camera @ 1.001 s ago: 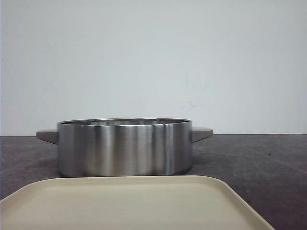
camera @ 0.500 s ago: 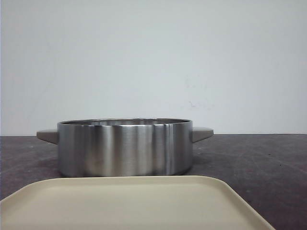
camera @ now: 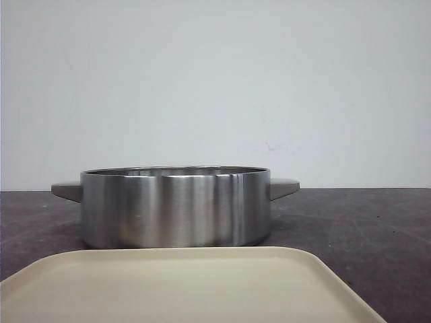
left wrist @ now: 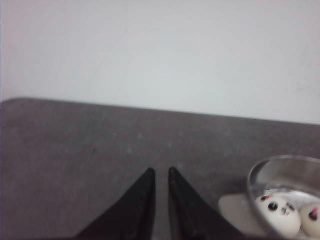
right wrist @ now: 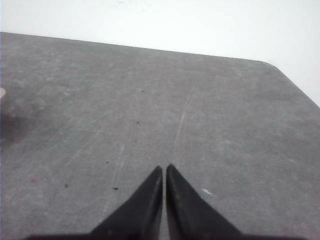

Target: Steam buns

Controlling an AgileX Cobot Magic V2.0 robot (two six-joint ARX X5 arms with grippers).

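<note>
Already two buns (left wrist: 278, 212) show inside the steel pot (left wrist: 260, 172), seen past my left gripper (left wrist: 161, 171); a second face at the frame edge is cut off, so I cannot tell how many buns the pot holds in all. From the front, the pot wall (camera: 175, 208) hides its contents, and the cream tray (camera: 182, 282) just before it lies bare.

Relation that governs the next move: the pot lies off to the inner side of my left gripper, near it, and well apart from my right gripper (right wrist: 164, 169), whose view shows only bare table (right wrist: 150, 100). My left arm is therefore the nearer one to the pot.

Left fingers (left wrist: 145, 190): nearly together, a narrow gap between the tips, holding nothing. Right fingers (right wrist: 150, 192): tips closed to a hairline, holding nothing.

Judgement: with the tray cleared and buns in the pot, loading looks done or nearly done. Any further step at the pot, such as covering it, would fall to the left arm, swinging inward; no lid is visible in any view.
</note>
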